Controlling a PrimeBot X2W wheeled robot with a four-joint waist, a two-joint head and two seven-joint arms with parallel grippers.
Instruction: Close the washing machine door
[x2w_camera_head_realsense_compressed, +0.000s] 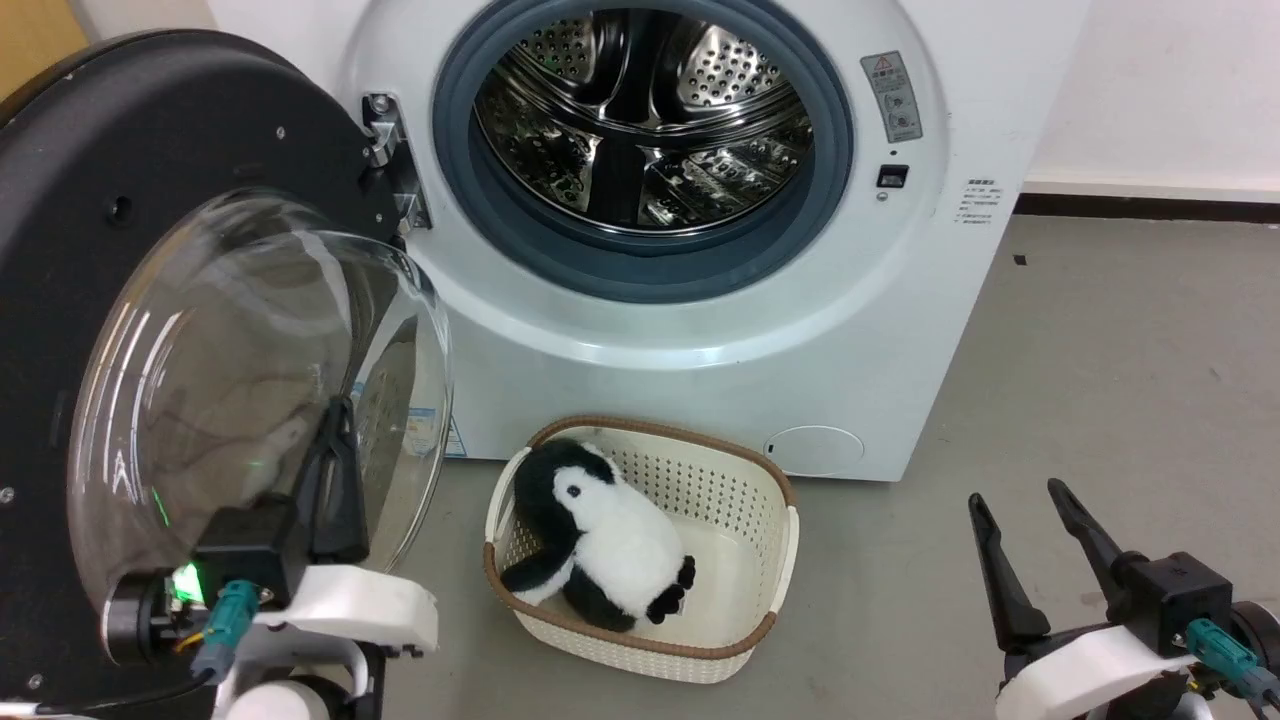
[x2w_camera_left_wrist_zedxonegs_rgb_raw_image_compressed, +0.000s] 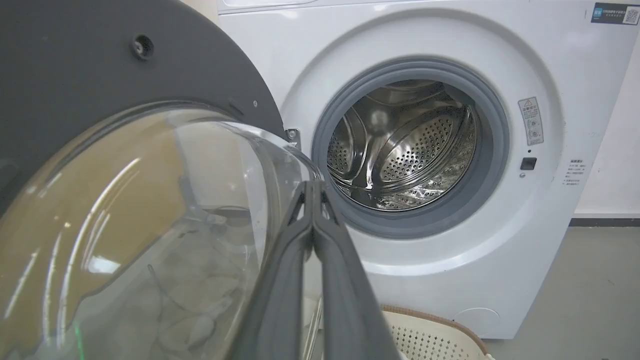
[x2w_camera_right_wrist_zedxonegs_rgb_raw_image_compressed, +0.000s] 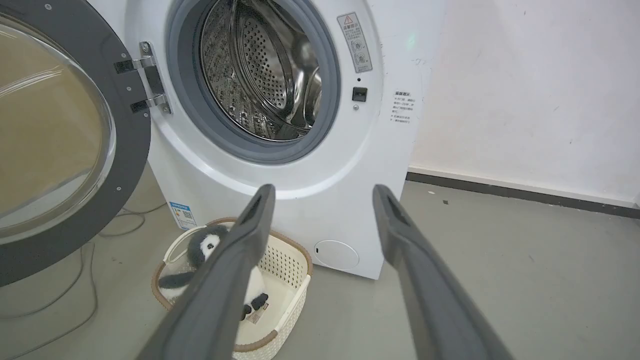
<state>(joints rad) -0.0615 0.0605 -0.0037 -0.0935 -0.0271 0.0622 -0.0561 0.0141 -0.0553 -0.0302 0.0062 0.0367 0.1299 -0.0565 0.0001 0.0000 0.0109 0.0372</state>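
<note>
The washing machine door (x2w_camera_head_realsense_compressed: 110, 220) swings wide open at the left, its black rim (x2w_camera_left_wrist_zedxonegs_rgb_raw_image_compressed: 100, 65) framing a bulging clear glass bowl (x2w_camera_head_realsense_compressed: 250, 380), hung on a metal hinge (x2w_camera_head_realsense_compressed: 385, 160). The white washing machine (x2w_camera_head_realsense_compressed: 720, 350) shows its steel drum (x2w_camera_head_realsense_compressed: 640, 120) through the grey-ringed opening. My left gripper (x2w_camera_head_realsense_compressed: 335, 420) is shut, fingers pressed together beside the glass bowl's edge (x2w_camera_left_wrist_zedxonegs_rgb_raw_image_compressed: 280, 150), its tip (x2w_camera_left_wrist_zedxonegs_rgb_raw_image_compressed: 312, 187) pointing toward the drum (x2w_camera_left_wrist_zedxonegs_rgb_raw_image_compressed: 405, 145). My right gripper (x2w_camera_head_realsense_compressed: 1015, 495) hangs open at the lower right, nothing between its fingers (x2w_camera_right_wrist_zedxonegs_rgb_raw_image_compressed: 250, 220), well clear of the machine (x2w_camera_right_wrist_zedxonegs_rgb_raw_image_compressed: 310, 190) and door (x2w_camera_right_wrist_zedxonegs_rgb_raw_image_compressed: 50, 135).
A cream basket (x2w_camera_head_realsense_compressed: 745, 520) with a brown rim sits on the grey floor before the machine, holding a black-and-white penguin plush (x2w_camera_head_realsense_compressed: 600, 535). A cable (x2w_camera_right_wrist_zedxonegs_rgb_raw_image_compressed: 75, 310) lies on the floor under the door. A white wall (x2w_camera_right_wrist_zedxonegs_rgb_raw_image_compressed: 525, 90) stands right of the machine.
</note>
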